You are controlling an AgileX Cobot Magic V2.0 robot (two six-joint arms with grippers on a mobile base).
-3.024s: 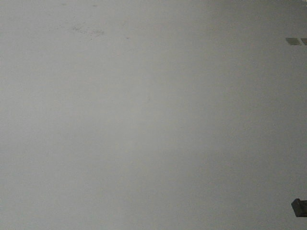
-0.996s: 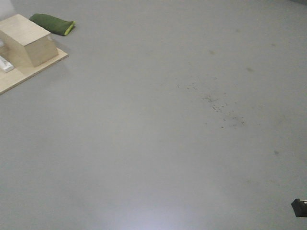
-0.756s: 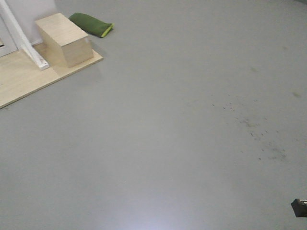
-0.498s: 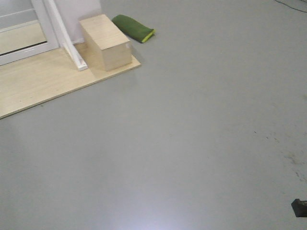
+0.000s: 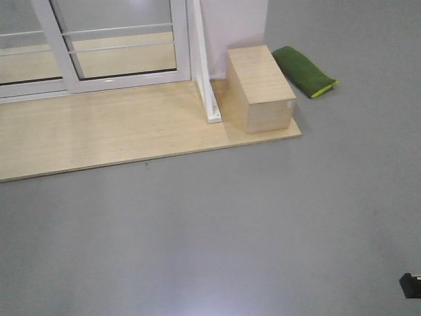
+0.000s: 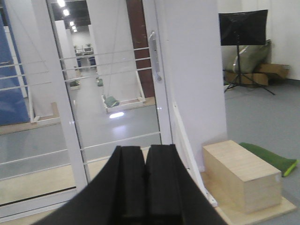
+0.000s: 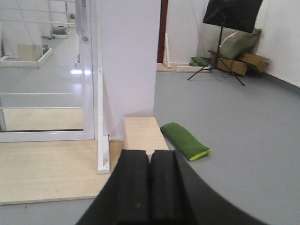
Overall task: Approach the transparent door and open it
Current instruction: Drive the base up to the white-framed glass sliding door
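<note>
The transparent door point(image 5: 125, 76) stands at the back of a wooden platform; the front view shows only its lower part, with white frame and thin bars. In the left wrist view the door point(image 6: 117, 70) is ahead, with its pale curved handle point(image 6: 153, 54) on the right stile. The right wrist view shows the door point(image 7: 88, 93) and handle point(image 7: 83, 21) at upper left. My left gripper point(image 6: 145, 149) is shut and empty, well short of the door. My right gripper point(image 7: 150, 153) is shut and empty, pointing at the wooden box.
A wooden platform point(image 5: 118, 131) lies before the door on grey floor. A white upright post point(image 5: 204, 72) and a white wall panel point(image 6: 192, 70) stand right of the door. A wooden box point(image 5: 260, 89) and green bag point(image 5: 302, 71) lie beyond. A black stand point(image 7: 229, 14) is far back.
The front view has swung from bare grey floor towards the door: platform, box and green bag slid in from the left and the door's lower part has come into view.
</note>
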